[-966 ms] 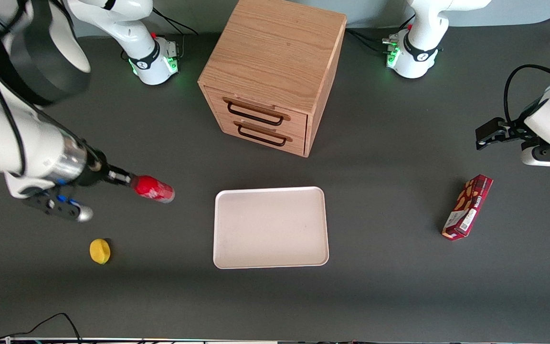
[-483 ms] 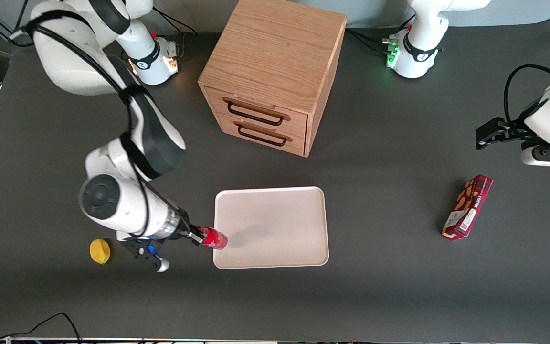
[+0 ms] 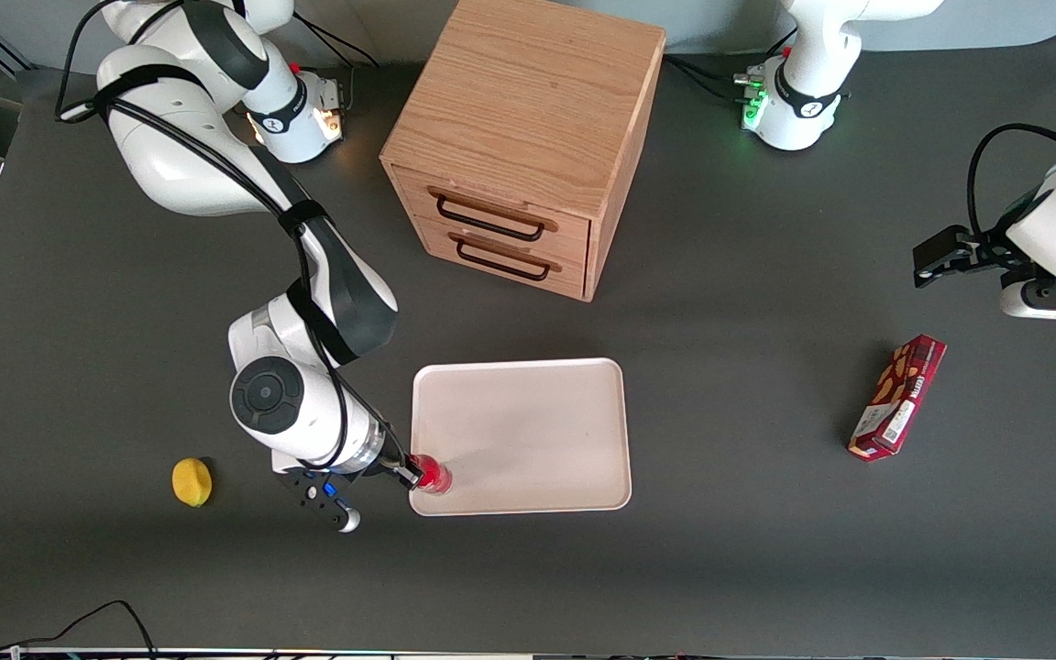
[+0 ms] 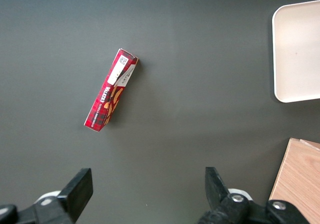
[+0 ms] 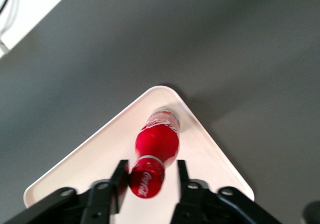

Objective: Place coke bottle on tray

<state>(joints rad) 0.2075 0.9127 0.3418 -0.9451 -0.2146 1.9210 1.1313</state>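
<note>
Coke bottle [image 5: 156, 143], small, slim, red with a red cap, stands free between the opened fingers of the right arm's gripper [image 3: 414, 473], upright on the corner of the large pale pinkish-white rectangular tray [image 3: 528, 403] nearest the working arm and front camera. Its silvery base rests on the tray. Transport appears essentially complete. Outstanding: retract without toppling the bottle.

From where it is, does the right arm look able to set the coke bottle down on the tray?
It already has: the gripper has let go of the coke bottle, which stands on the tray corner nearest the working arm; nothing lies underneath.
</note>
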